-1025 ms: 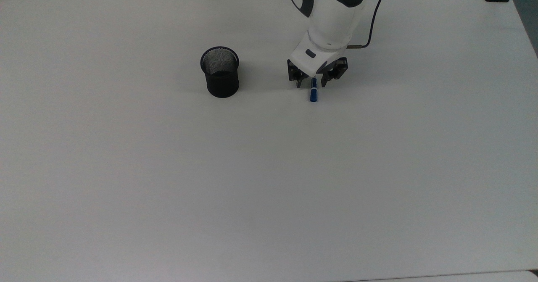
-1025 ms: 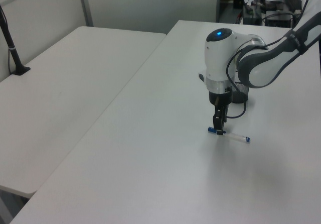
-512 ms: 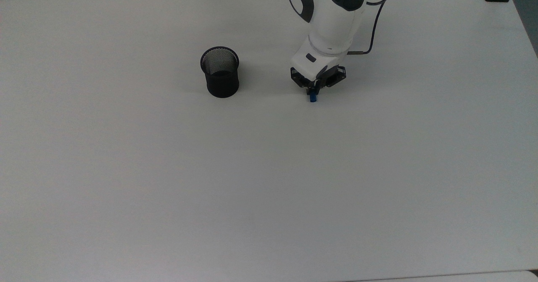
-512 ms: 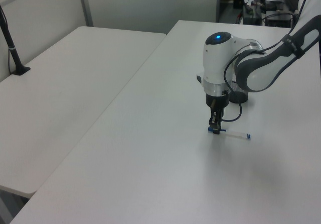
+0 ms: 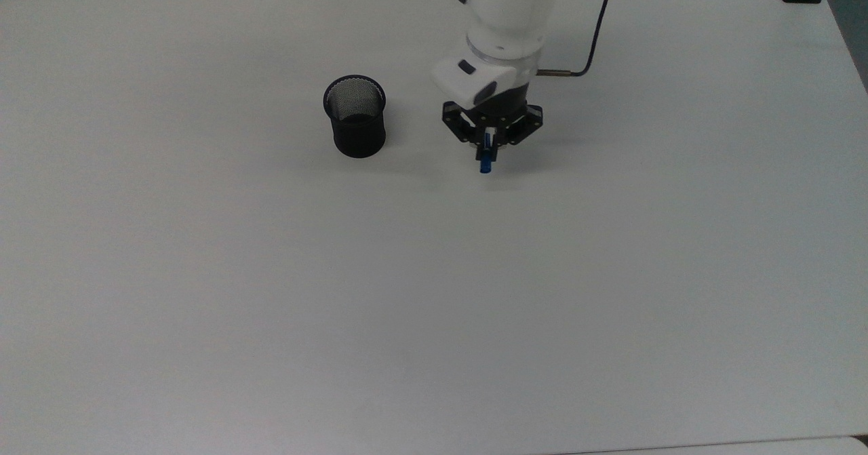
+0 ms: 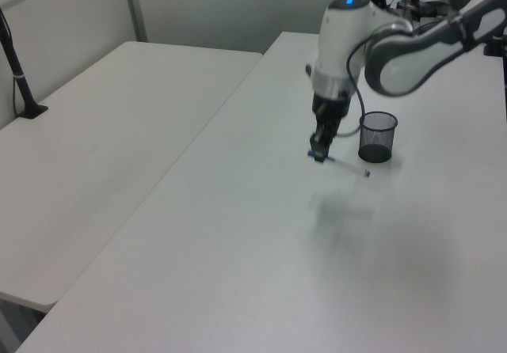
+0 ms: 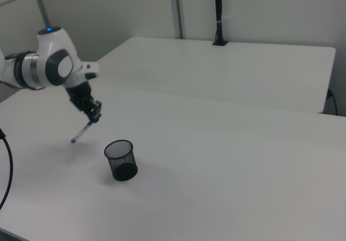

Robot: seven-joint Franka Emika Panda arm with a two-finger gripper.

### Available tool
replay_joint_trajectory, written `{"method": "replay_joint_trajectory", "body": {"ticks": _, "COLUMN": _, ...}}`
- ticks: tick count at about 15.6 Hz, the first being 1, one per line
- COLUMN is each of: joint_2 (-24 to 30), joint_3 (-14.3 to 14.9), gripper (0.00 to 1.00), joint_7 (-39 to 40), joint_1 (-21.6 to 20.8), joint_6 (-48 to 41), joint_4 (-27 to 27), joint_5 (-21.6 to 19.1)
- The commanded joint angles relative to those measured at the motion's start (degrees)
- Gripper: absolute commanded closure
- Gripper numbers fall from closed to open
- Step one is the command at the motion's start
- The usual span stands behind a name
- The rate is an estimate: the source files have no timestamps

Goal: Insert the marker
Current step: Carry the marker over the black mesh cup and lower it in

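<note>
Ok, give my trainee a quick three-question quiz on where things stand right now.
1. True or false: the marker is lying flat on the table.
2. What is the hand shut on: A) the mesh cup, B) the marker, C) a cable?
3. In the top view, on which side of the hand does the black mesh cup stand?

Key:
1. False; it hangs tilted in the air, held near one end, with its shadow on the table below.
2. B.
3. On the top view's left, upright and with nothing showing inside it.
</note>
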State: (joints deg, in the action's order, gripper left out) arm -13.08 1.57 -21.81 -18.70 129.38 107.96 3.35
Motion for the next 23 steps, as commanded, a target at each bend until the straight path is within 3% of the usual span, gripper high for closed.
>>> {"method": "replay_joint_trajectory", "body": {"ticks": 1, "joint_2": 7.53, "joint_3": -0.16, "gripper": 0.99, "joint_7": -0.25, "joint_1": 4.88, "joint_6": -0.88, "joint_4": 2.25, "joint_5": 1.74}}
{"method": "replay_joint_trajectory", "body": {"ticks": 5, "joint_2": 12.98, "joint_3": -0.16, "gripper": 0.99, "joint_7": 0.54, "joint_1": 10.34, "joint_6": -2.64, "joint_4": 5.31, "joint_5": 4.64}}
{"method": "replay_joint_trajectory", "body": {"ticks": 12, "joint_2": 12.99, "joint_3": -0.16, "gripper": 0.98, "joint_7": 0.81, "joint_1": 16.14, "joint_6": 2.01, "joint_4": 10.59, "joint_5": 10.71}}
{"method": "replay_joint_trajectory", "body": {"ticks": 19, "joint_2": 11.24, "joint_3": -0.16, "gripper": 0.95, "joint_7": 0.63, "joint_1": 15.97, "joint_6": 4.13, "joint_4": 12.53, "joint_5": 11.59}}
{"method": "replay_joint_trajectory", "body": {"ticks": 20, "joint_2": 10.80, "joint_3": -0.16, "gripper": 0.93, "joint_7": 0.46, "joint_1": 15.80, "joint_6": 4.22, "joint_4": 12.45, "joint_5": 11.59}}
{"method": "replay_joint_trajectory", "body": {"ticks": 22, "joint_2": 10.53, "joint_3": -0.16, "gripper": 0.77, "joint_7": 0.37, "joint_1": 15.80, "joint_6": 5.09, "joint_4": 12.45, "joint_5": 11.59}}
{"method": "replay_joint_trajectory", "body": {"ticks": 23, "joint_2": 10.53, "joint_3": -0.25, "gripper": 0.74, "joint_7": 0.28, "joint_1": 15.71, "joint_6": 5.18, "joint_4": 12.45, "joint_5": 11.59}}
